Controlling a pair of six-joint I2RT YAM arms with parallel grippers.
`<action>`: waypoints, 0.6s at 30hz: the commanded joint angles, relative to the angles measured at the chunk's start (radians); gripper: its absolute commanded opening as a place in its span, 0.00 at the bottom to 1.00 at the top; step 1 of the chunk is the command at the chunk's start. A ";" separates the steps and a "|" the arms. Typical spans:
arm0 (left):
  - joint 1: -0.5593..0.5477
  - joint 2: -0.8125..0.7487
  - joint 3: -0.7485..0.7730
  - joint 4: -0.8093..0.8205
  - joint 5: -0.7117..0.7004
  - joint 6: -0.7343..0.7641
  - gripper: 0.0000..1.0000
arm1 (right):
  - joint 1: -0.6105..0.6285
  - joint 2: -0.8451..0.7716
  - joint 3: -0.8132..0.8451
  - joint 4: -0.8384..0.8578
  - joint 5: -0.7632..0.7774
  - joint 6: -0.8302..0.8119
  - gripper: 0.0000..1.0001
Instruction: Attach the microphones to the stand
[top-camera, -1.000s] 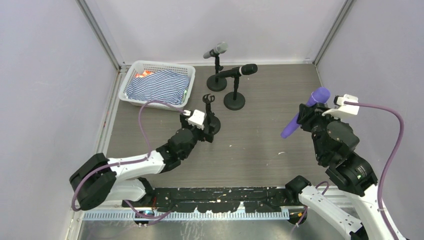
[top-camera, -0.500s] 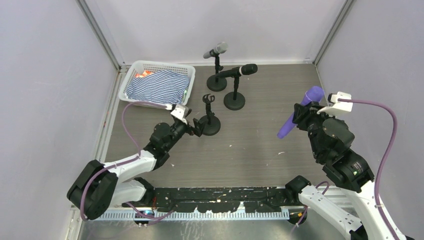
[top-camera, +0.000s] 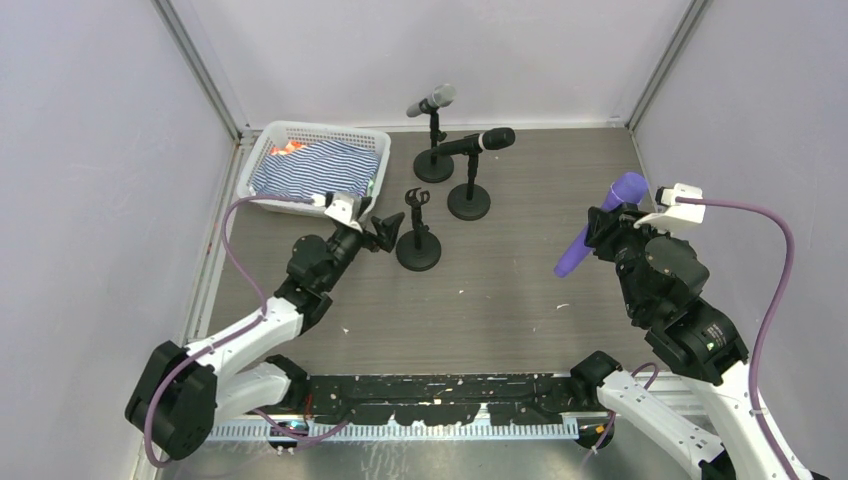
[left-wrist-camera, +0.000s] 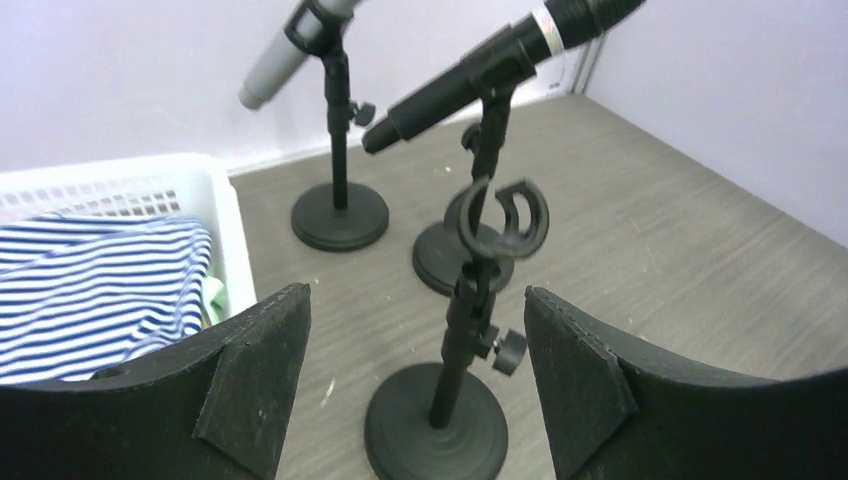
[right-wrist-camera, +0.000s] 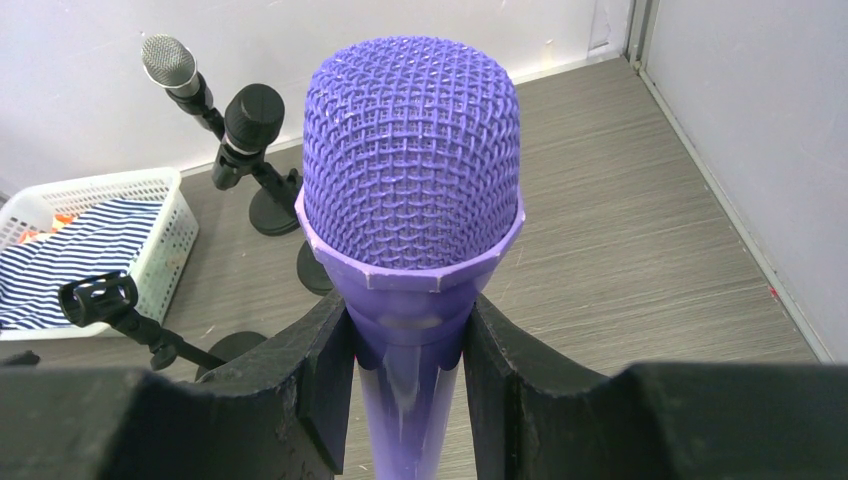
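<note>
At three o'clock on the grey wood-grain table the right gripper pinches the purple mesh-headed microphone, probably bound for the empty black clip stand near centre, which the left gripper faces from nine o'clock, fingers spread, likely to steady it.

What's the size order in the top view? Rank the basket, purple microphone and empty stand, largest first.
1. basket
2. purple microphone (lifted nearer the camera, so this rank is unsure)
3. empty stand

The purple microphone pairs a rough mesh head with a smooth, glossy plastic body; the ten-o'clock basket is white plastic.
</note>
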 joint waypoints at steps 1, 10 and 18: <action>0.009 -0.041 0.088 -0.052 -0.043 0.054 0.79 | -0.003 0.006 0.018 0.049 -0.011 0.010 0.04; 0.020 -0.001 0.179 -0.120 0.017 0.100 0.80 | -0.003 0.001 0.013 0.048 -0.014 0.013 0.04; 0.020 0.047 0.215 -0.154 0.111 0.113 0.79 | -0.003 -0.002 0.015 0.040 -0.008 0.015 0.04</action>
